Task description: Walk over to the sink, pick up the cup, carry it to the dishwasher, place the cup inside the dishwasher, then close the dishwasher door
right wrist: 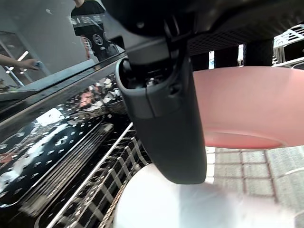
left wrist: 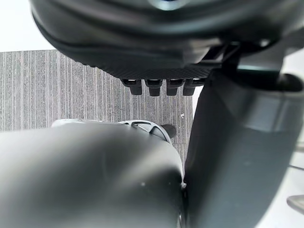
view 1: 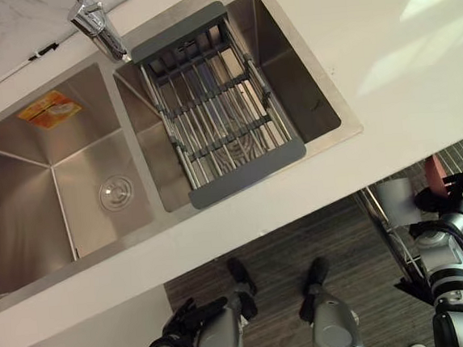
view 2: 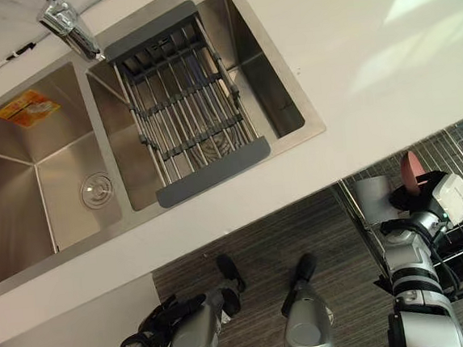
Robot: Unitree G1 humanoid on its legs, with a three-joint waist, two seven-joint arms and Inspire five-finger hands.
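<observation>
At the lower left of the head views, the left hand [view 1: 184, 322] is hung low beside the body, its fingers loosely relaxed and nothing held. Above it, the sink [view 1: 26, 232] is set into the white tabletop [view 1: 383, 46], with the faucet [view 1: 97, 27] at its back and a drain rack [view 1: 217, 102] laid across the right basin. At the far right, the pink cup [view 2: 414, 172] is held above the dishwasher rack [view 2: 457, 154] by the right hand [view 2: 420, 196]. It is just beside a grey vessel [view 2: 372, 200] standing among the wires.

A knock against that vessel is judged the likeliest fault, caused by lowering the cup without shifting it aside. A release from this height could also leave the cup bounced or tipped on the wires.

The hand's place relative to the rack and the vessel is given by the head views. The grip is made plain in the right wrist view, where the thumb [right wrist: 166, 118] is laid across the cup's wall and the fingers [right wrist: 225, 54] are curled behind it. A white round item [right wrist: 180, 204] is also seen there close beneath the cup, so a landing on it is possible. A person [right wrist: 90, 19] is seen beyond.
</observation>
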